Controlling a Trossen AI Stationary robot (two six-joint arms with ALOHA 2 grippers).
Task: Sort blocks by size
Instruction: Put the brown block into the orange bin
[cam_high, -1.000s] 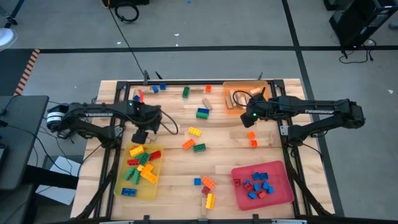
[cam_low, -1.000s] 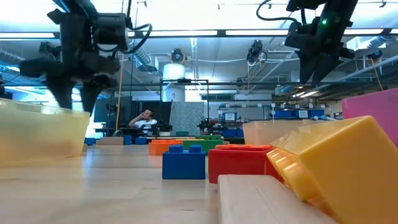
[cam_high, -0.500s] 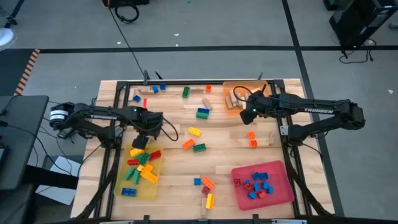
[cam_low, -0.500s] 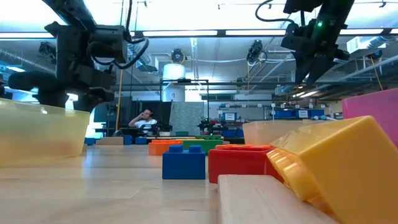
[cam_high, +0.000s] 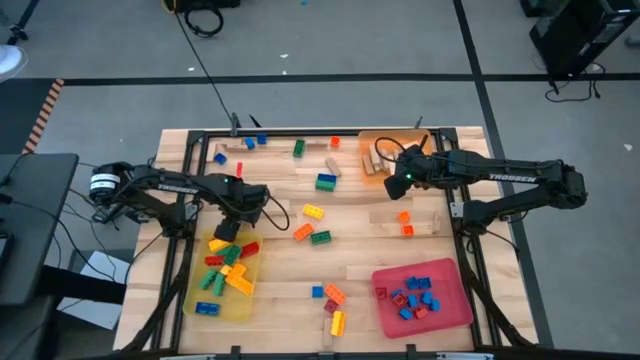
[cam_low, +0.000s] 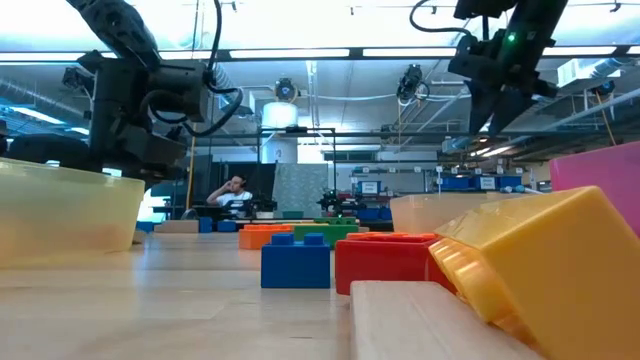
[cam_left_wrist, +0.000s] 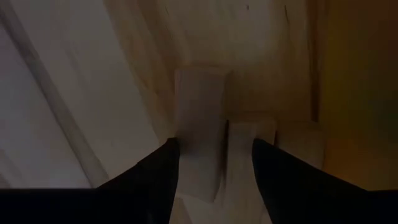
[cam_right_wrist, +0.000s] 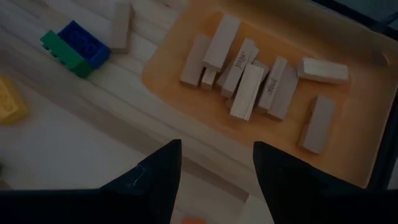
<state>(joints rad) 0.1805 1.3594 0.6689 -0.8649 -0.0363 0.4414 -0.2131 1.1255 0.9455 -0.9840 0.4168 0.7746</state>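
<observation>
Three trays are partly filled: yellow tray (cam_high: 200, 292), red tray (cam_high: 455, 315), orange tray (cam_right_wrist: 367, 93). Loose blocks (cam_high: 312, 225) remain on the worktop (cam_high: 370, 250). The left claw (cam_left_wrist: 214, 168) stands apart around a wooden block (cam_left_wrist: 200, 118); the right claw (cam_right_wrist: 214, 168) stands apart, empty.

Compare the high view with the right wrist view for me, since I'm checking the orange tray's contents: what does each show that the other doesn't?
Only the high view shows the yellow tray of bricks, the red tray of small bricks, and the left gripper at the yellow tray's far end. Only the right wrist view shows the tan wooden blocks one by one. Both show the orange tray, the blue-and-green brick, and the right gripper beside that tray.
</observation>
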